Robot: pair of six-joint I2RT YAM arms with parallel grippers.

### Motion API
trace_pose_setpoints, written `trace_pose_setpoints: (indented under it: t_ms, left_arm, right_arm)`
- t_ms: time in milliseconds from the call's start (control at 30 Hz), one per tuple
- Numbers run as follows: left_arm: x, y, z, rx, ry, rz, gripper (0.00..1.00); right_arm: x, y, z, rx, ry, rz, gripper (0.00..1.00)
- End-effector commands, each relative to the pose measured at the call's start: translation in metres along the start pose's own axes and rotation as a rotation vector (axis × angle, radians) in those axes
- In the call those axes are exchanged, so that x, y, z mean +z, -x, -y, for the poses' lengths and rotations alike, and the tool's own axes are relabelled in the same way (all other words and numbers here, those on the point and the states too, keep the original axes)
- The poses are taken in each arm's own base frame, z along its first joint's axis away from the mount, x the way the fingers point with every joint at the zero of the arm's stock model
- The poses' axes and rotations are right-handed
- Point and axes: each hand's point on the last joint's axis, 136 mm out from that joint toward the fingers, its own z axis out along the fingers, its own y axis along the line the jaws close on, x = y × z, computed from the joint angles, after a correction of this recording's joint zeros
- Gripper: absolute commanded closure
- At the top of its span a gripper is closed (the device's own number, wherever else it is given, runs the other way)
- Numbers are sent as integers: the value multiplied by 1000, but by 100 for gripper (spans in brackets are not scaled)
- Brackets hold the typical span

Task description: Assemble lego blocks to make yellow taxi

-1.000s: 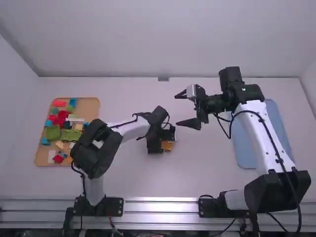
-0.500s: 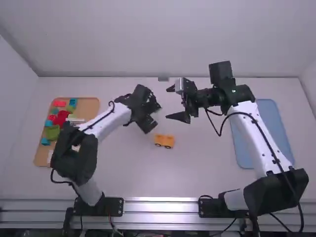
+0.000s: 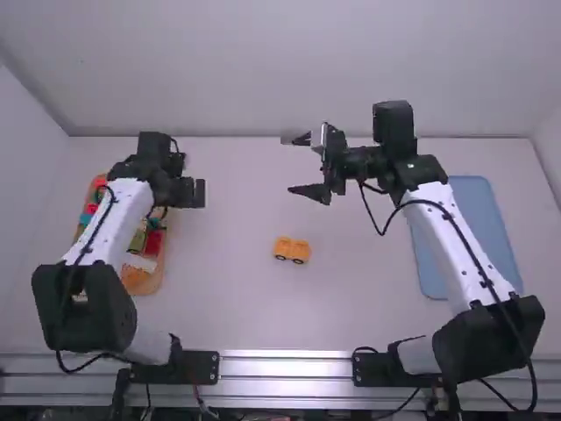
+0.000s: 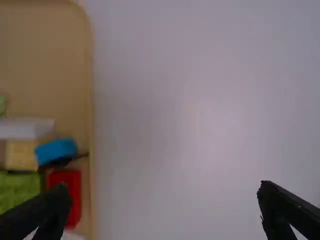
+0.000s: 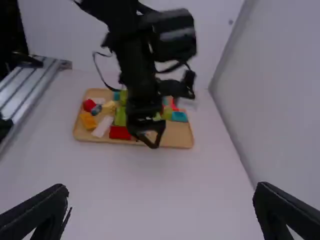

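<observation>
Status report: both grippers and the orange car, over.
Left gripper: jaws open, empty, by block tray. Right gripper: jaws open, empty. Orange car on table, nothing against it.

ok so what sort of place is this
Probably a robotics lab or test bench: two robot arms, the left arm and the right arm, stand at a metal rail along a white table, with a wooden tray of toy blocks beside them.

Orange wheeled block car [image 3: 292,250] sits apart on the white table [image 3: 237,307], dark wheels toward the camera
</observation>
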Motion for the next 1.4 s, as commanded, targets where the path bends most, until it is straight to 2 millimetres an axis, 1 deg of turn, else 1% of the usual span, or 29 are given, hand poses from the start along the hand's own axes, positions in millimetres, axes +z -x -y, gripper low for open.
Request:
trace_pose_setpoints:
  t_ms: [0,100,167,233,267,300,367,400,500,567,600,733,767,800,900,933,1000,1067,1100,1167,1267,1367]
  left_arm:
    - [-16,-4,-18,-201,19,20,1]
    - [-27,-9,-37,-276,42,28,1]
    - [-34,-10,-44,-295,53,38,1]
    - [-46,-12,-61,-360,123,66,1]
    - [-47,-13,-63,-370,132,69,1]
    - [-57,-16,-79,-454,210,92,1]
    - [-72,-25,-96,-519,306,110,1]
    - [-75,-28,-101,-532,330,111,1]
    - [-90,-47,-115,-609,384,92,1]
    - [-93,-54,-122,-638,395,80,1]
    - [-95,-59,-128,-661,407,71,1]
    - [-100,-68,-149,-726,440,68,1]
    - [-102,-73,-158,-762,451,67,1]
    - [-102,-74,-160,-769,449,66,1]
    - [-103,-81,-175,-835,424,67,1]
    - [-103,-81,-176,-839,421,66,1]
    - [-106,-91,-188,-892,436,60,1]
    - [-107,-96,-194,-917,440,54,1]
    - [-105,-98,-196,-930,426,48,1]
    - [-97,-94,-194,-874,343,32,1]
    - [-91,-99,-199,-899,341,7,1]
    - [-77,-104,-208,-924,342,-30,1]
  right_arm:
    - [4,-10,0,124,-24,-18,1]
    - [4,-13,5,148,-43,-7,1]
    - [0,-14,8,156,-53,-7,1]
    - [-5,-16,11,158,-65,-6,1]
    - [-5,-16,12,159,-65,-5,1]
    - [-7,-17,13,163,-72,-6,1]
    - [-9,-17,14,172,-74,-4,1]
    - [-10,-18,14,175,-75,-5,1]
    - [-11,-19,15,182,-77,-8,1]
    - [-11,-20,15,181,-79,-9,1]
    - [-11,-19,15,179,-78,-6,1]
    - [-11,-17,16,168,-81,-2,1]
    - [-11,-17,17,165,-83,0,1]
    - [-11,-17,17,162,-83,0,1]
    - [-11,-16,17,158,-84,2,1]
    - [-12,-16,17,158,-84,2,1]
    - [-11,-16,17,158,-84,2,1]
    - [-12,-16,17,158,-84,2,1]
    - [-12,-16,17,158,-84,1,1]
    - [-12,-16,17,158,-84,1,1]
    - [-12,-16,17,158,-84,1,1]
    - [-12,-16,17,159,-84,1,1]
